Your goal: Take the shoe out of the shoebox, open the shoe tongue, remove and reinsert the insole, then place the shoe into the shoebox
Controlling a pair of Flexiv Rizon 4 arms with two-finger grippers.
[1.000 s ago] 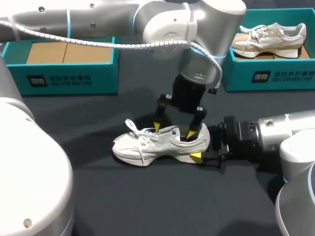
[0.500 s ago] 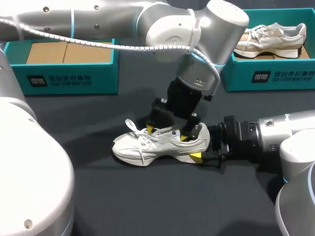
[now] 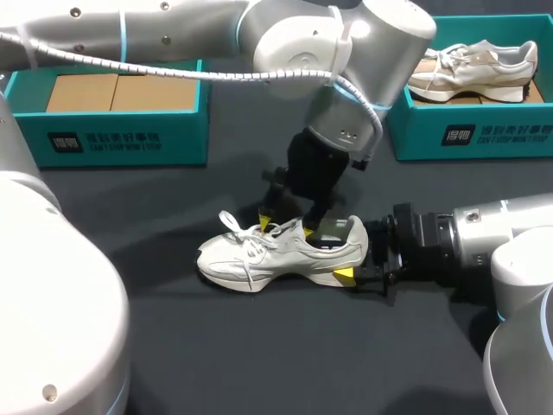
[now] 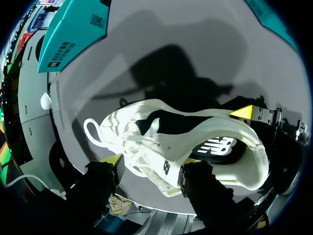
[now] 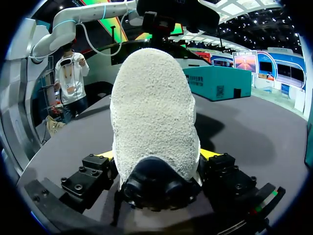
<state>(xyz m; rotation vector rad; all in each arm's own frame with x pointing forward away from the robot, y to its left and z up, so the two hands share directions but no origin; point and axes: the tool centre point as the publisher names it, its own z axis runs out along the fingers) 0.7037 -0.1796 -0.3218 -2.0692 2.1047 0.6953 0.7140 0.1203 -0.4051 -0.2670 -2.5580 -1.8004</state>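
The white lace-up sneaker [image 3: 259, 252] on the dark grey tabletop [image 3: 259, 346] is hemmed in from two sides. Its heel is clasped by the right gripper [image 3: 356, 256], and its laces are overhung by the left gripper [image 3: 285, 226] on the silver left arm [image 3: 328, 52]. Passage behind is bounded by one teal cardboard shoebox [image 3: 112, 138] and another [image 3: 467, 134], while open tabletop is offered past the toe and along the near side.
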